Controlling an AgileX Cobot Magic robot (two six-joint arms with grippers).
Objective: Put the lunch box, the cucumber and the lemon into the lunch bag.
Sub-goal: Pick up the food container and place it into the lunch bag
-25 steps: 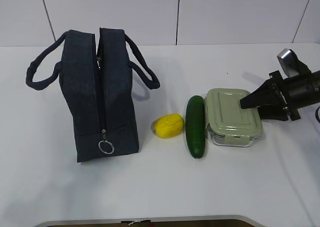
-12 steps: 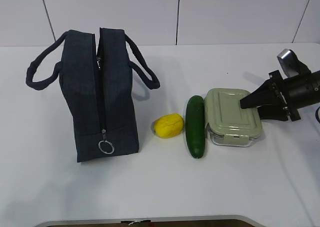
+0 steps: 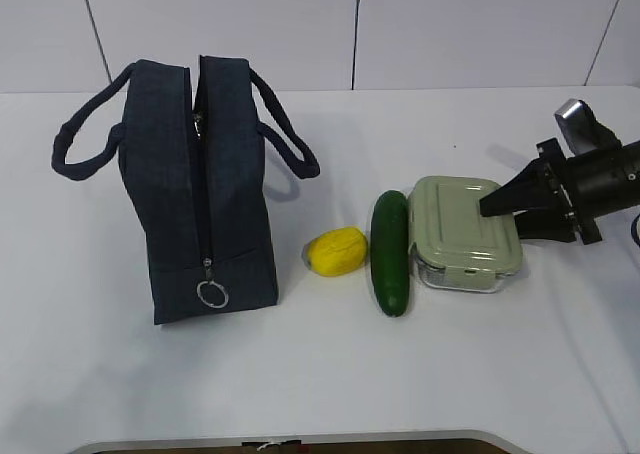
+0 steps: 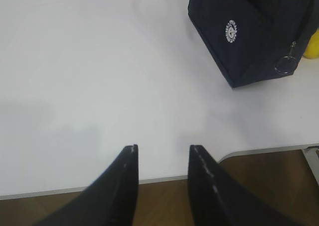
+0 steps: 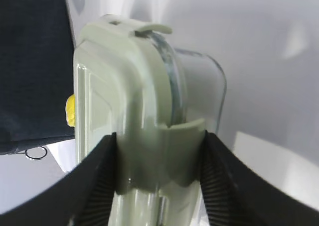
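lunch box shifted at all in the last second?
Hardly: the lunch box still sits flat on the table, while the cucumber beside it stays put.

A lab-style test bench: a bare white table [image 3: 450, 374] set against plain white wall panels [image 3: 450, 29].

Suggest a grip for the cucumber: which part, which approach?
Take the cucumber at mid-length, from above, jaws across its width. It lies flat, its long axis running away from the camera; lemon and lunch box sit close on either side, so the fingers have little room.
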